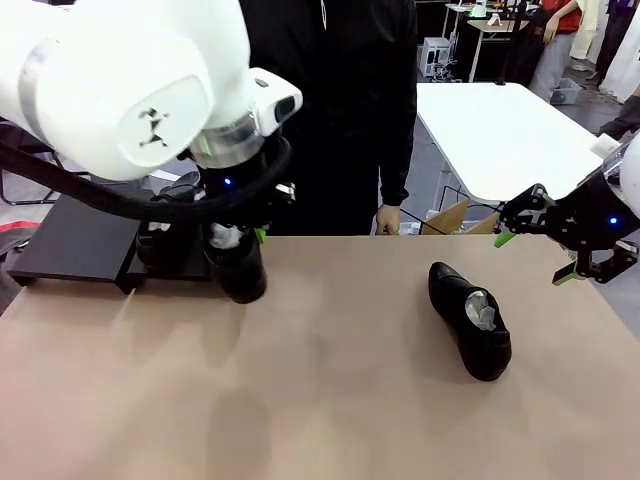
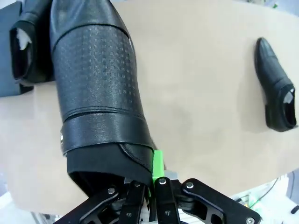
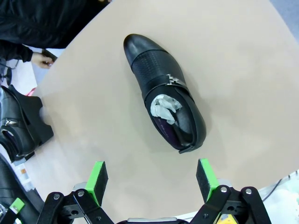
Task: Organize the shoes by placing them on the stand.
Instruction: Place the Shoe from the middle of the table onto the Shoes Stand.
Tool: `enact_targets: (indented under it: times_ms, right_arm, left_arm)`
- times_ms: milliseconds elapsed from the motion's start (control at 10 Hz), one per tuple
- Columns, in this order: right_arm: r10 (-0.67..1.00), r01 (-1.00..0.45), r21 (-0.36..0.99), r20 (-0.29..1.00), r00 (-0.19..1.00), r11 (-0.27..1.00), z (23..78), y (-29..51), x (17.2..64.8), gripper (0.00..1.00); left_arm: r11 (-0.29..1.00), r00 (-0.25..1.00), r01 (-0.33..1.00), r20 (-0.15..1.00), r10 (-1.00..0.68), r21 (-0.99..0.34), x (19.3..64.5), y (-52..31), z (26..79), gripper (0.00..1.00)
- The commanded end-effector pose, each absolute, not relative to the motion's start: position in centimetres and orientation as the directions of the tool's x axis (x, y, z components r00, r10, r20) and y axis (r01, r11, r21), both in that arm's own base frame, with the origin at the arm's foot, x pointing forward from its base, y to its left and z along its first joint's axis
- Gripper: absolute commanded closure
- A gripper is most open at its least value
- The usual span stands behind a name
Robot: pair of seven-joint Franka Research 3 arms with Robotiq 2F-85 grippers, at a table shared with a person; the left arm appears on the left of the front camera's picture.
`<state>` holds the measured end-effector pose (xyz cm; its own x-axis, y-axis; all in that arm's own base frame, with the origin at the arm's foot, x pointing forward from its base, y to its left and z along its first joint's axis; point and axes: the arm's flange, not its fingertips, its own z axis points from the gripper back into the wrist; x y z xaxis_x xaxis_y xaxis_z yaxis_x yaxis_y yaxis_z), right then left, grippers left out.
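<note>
Left gripper [image 2: 152, 175]: clenched on held shoe [image 2: 93, 84], at heel rim.
Placement: hanging toe-down over stand's edge, beside parked shoe [image 2: 23, 51].
Right gripper [image 3: 152, 179]: released, above loose shoe [image 3: 163, 93].

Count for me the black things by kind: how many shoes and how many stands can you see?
Black shoes: 3, namely the lying shoe, the held shoe in the left fingers, and the racked shoe.
Black stand: 1
Total: 4. More shoes may hide behind the left arm.
</note>
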<state>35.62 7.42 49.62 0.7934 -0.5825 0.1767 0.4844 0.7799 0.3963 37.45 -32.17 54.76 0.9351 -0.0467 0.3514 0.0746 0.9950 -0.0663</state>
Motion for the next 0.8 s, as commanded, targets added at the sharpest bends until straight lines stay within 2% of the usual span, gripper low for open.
enact_targets:
  times_ms: [0,100,200,500,600,700]
  right_arm:
    - [-0.574,0.474,0.401,0.176,0.800,0.784,49.7,7.3,35.7,0.00]
    - [-0.574,0.474,0.401,0.176,0.800,0.784,49.7,7.3,35.7,0.00]
    - [-0.574,0.474,0.401,0.176,0.800,0.784,49.7,7.3,35.7,0.00]
    - [-0.574,0.474,0.401,0.176,0.800,0.784,49.7,7.3,35.7,0.00]
    - [-0.574,0.474,0.401,0.176,0.800,0.784,49.7,7.3,35.7,0.00]
    - [-0.574,0.474,0.401,0.176,0.800,0.784,49.7,7.3,35.7,0.00]
  left_arm:
    - [0.991,0.928,0.113,0.365,-0.079,-0.071,36.5,-34.0,54.2,1.00]
    - [0.995,0.935,0.075,0.351,-0.047,-0.066,37.5,-32.2,54.8,1.00]
    - [1.000,0.880,0.022,0.474,-0.009,-0.022,38.8,-29.2,56.3,1.00]
    - [0.998,0.822,0.055,0.566,-0.065,0.035,42.5,-22.0,58.2,1.00]
    - [0.997,0.837,0.062,0.542,-0.077,0.046,44.2,-19.8,57.3,1.00]
    - [0.986,0.859,0.095,0.490,-0.150,0.134,45.8,-17.8,55.5,1.00]
